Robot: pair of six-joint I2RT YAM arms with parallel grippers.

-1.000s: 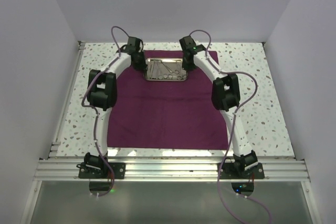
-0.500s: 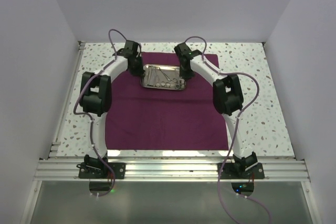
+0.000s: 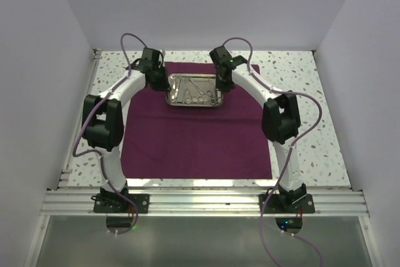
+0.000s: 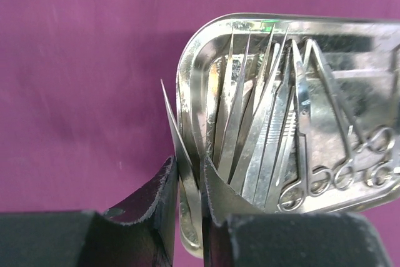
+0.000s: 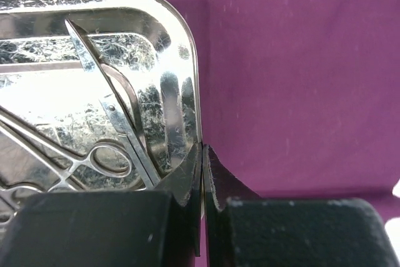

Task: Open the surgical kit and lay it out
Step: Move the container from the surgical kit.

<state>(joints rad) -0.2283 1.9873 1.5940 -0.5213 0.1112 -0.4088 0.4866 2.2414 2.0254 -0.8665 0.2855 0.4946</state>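
Viewing from overhead: the maroon cloth [image 3: 194,142] lies opened flat on the speckled table [image 3: 312,123], covering most of its middle. The steel tray [image 3: 187,103] sits toward the far side of the cloth, roughly centred between the two arms, its long side running left to right. I cannot tell whether it rests on the cloth or is held just clear of it.

Left gripper [image 4: 190,176]: jaws drawn nearly together, pinching the rim of the tray's left short end, one finger outside the wall and one inside. A thin pointed sliver of metal shows against the outer side of the rim; I cannot tell what it belongs to.

Right gripper [image 5: 203,170]: jaws all but closed, clamped on the rim at the tray's right short end, near a rounded corner.

Contents, left wrist view: a fan of slim pointed tweezers [image 4: 240,136] with tips toward the far wall of the tray, and beside them ring-handled scissors [image 4: 331,154], their loops at the near wall. Apart from the sliver at the left gripper, all the instruments lie inside the tray, overlapping one another. None lies on the cloth.
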